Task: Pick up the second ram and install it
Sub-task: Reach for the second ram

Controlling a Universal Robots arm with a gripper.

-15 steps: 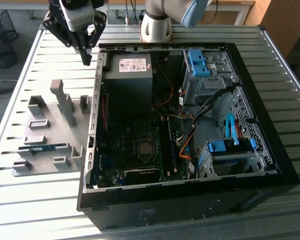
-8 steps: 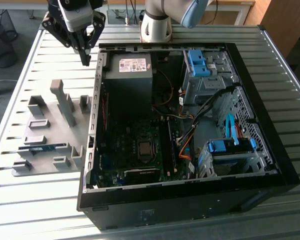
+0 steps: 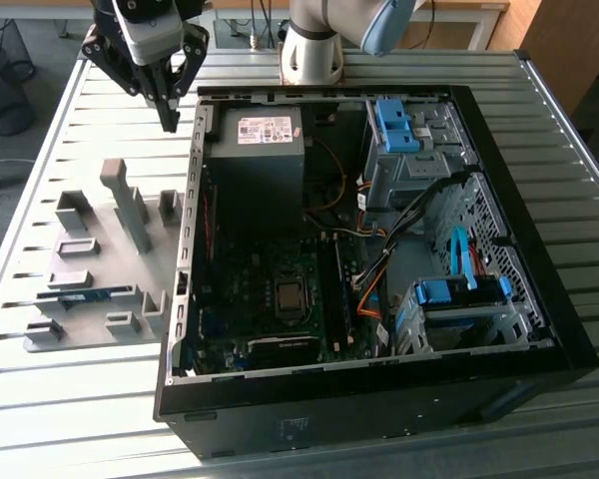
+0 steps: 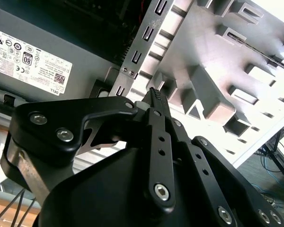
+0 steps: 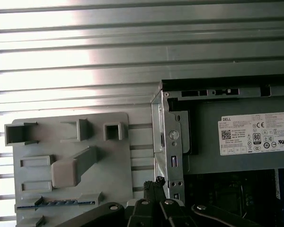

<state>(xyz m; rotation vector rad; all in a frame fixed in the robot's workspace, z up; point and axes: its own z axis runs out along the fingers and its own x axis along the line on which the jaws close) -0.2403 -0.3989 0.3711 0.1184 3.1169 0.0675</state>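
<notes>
Gripper [image 3: 168, 115] beside the PC case [image 3: 329, 424] corner, fingers apparently pinched together, holding nothing. Second ram [image 3: 85, 295] sits slotted in the grey holder tray [image 3: 110, 269], well apart. For a good pick, come down square to the stick and grip it mid-length, clear of the posts.

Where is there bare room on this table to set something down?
Bare slatted table lies nearest the camera in the exterior view, bordering the grey tray and the computer case. More bare slats lie beyond the tray, beside the gripper. Crowded: the tray, holding the ram, and the cable-filled case.
</notes>
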